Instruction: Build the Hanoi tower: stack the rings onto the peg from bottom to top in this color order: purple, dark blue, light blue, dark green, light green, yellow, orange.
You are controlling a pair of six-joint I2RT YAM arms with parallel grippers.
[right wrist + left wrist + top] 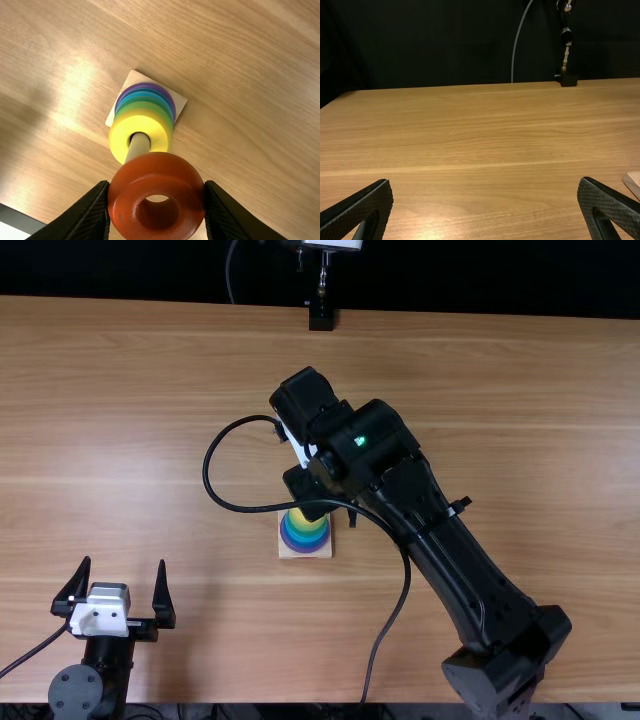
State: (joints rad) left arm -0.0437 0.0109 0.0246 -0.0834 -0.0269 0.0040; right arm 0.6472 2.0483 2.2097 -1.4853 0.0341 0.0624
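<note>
In the top view, my right gripper (308, 490) is above the ring stack (304, 534), hiding its far side. The right wrist view shows my right gripper (157, 184) shut on the orange ring (157, 170), fingers on opposite sides. A pale peg (138, 146) rises through the yellow ring (120, 135) and passes behind the orange ring; its tip is hidden. Beneath yellow are green (144, 105), blue and purple (172, 104) rings on a square wooden base (136, 77). My left gripper (123, 562) stands open near the table's front left, also open in its wrist view, the left gripper (486, 181) holding nothing.
A black cable (208, 465) loops from the right arm across the table beside the stack. A small black mount (321, 318) is at the far table edge. The right arm (450, 550) stretches diagonally over the table's right half.
</note>
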